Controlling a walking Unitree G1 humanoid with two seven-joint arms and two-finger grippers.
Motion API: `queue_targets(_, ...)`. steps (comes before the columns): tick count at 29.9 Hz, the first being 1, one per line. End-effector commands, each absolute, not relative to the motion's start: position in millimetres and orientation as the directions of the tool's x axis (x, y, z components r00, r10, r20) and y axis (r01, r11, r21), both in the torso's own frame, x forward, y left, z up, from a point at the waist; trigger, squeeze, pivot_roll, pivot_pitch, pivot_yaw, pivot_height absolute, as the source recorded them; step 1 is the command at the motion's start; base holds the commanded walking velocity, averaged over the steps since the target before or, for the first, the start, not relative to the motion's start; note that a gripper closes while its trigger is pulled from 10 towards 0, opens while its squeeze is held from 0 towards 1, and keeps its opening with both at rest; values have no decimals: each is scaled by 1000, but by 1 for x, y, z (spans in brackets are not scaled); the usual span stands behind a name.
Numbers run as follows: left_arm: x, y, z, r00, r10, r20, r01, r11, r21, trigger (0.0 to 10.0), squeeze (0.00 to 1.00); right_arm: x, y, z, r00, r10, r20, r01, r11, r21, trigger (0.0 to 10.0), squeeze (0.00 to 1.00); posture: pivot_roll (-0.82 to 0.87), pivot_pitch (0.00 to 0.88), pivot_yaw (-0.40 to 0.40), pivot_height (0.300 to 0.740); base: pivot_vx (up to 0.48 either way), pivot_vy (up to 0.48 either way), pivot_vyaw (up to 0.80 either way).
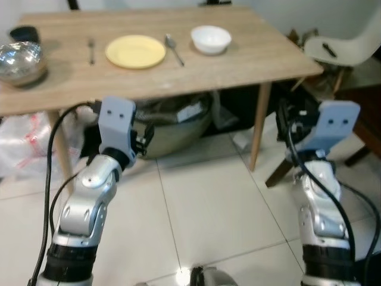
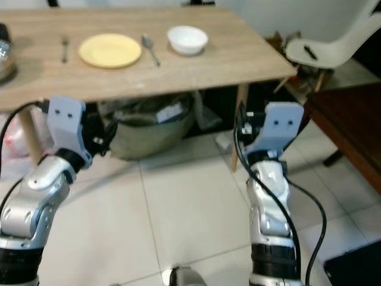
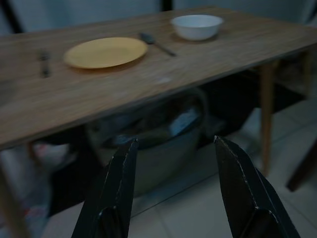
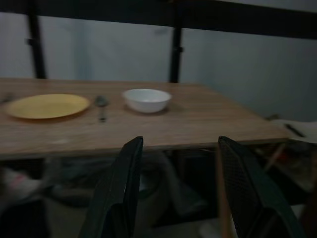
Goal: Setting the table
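A wooden table [image 1: 250, 59] stands ahead of me. On it a yellow plate [image 1: 136, 51] lies with a fork [image 1: 91, 50] to its left and a spoon [image 1: 174, 49] to its right. A white bowl [image 1: 211, 39] sits right of the spoon. Both arms are raised below the table's front edge, over the floor. My left gripper [image 3: 173, 148] is open with nothing between its fingers, facing the plate [image 3: 105, 51]. My right gripper [image 4: 178, 148] is open too, facing the bowl [image 4: 146, 100].
A shiny metal bowl [image 1: 21, 62] and a dark cup [image 1: 25, 33] sit at the table's left end. Under the table lies a large fabric bin [image 1: 172, 128] with bags. A white chair [image 1: 351, 44] stands at the right, dark furniture beside it. White floor tiles [image 1: 202, 208] lie below.
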State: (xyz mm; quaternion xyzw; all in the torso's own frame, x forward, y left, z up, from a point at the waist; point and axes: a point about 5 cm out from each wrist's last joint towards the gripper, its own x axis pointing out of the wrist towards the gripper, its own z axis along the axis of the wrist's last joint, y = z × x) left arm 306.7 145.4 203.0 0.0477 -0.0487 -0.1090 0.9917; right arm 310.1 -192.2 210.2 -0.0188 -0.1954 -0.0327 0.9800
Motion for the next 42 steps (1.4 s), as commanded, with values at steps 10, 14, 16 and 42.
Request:
queue_targets(10,307,143,198,970,-234,67,226,968,113,10000,0,308,-195,205,926,-71,370,83,996,-16,10000,0,-85,24,40,740,-372,0,0)
queue_targets(14,307,142,198,969,-236,67,227,967,113,10000,0,309,-195,205,927,-71,369,83,996,-18,10000,0,-84,24,40,740,-371,0,0)
queue_targets(16,307,142,198,969,-236,67,228,967,113,10000,0,309,-195,205,927,-71,368,83,996,-18,10000,0,-85,24,40,740,-371,0,0)
queue_targets(42,307,141,198,968,-241,62,233,966,114,10000,0,307,-196,202,930,-76,360,89,996,-20,10000,0,-87,34,43,740,-368,0,0)
